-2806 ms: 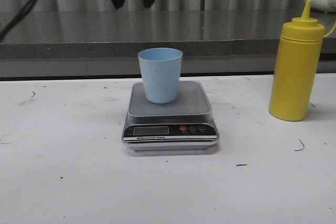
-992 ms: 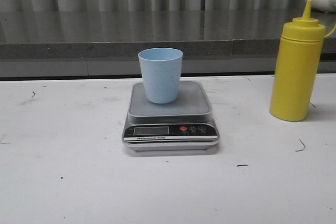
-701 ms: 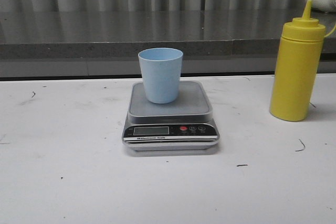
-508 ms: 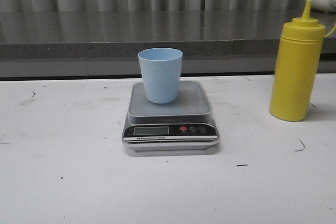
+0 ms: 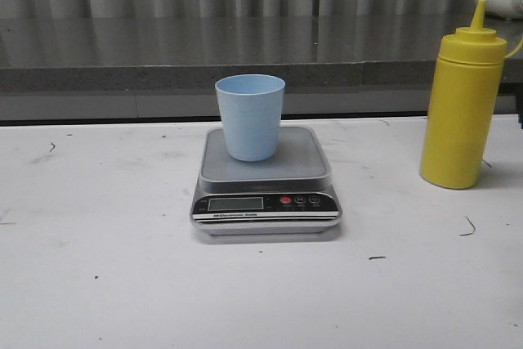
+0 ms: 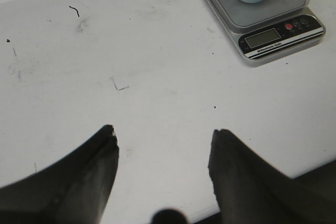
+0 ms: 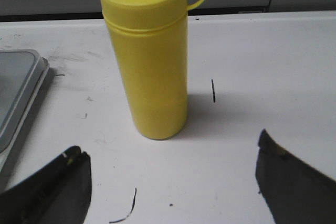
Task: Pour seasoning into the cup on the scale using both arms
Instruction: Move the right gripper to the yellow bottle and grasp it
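Three task items stand on the white surface (image 5: 98,284). The scale (image 5: 265,181) sits near the centre in the front view, with its display and buttons facing the camera. The cup (image 5: 250,116) stands upright on the scale's grey platform, toward the platform's rear half, mouth up. The bottle (image 5: 460,100) stands upright to the right of the scale, well apart from it, cap on and nozzle pointing up.

Only the tip of the right gripper shows in the front view, at the right edge. The left gripper (image 6: 163,150) appears only in the left wrist view: its jaws are about half open with bare surface between them, holding nothing. The scale and the lower part of the cup lie well beyond the fingertips, off to one side.

The right gripper (image 7: 170,169) appears also in the right wrist view: its jaws are spread wide, wider than the bottle, holding nothing. The bottle stands ahead of the fingertips, roughly in line with the gap between them and not touching either one. One corner of the scale shows at the frame edge beside the bottle. Small dark marks dot the surface.
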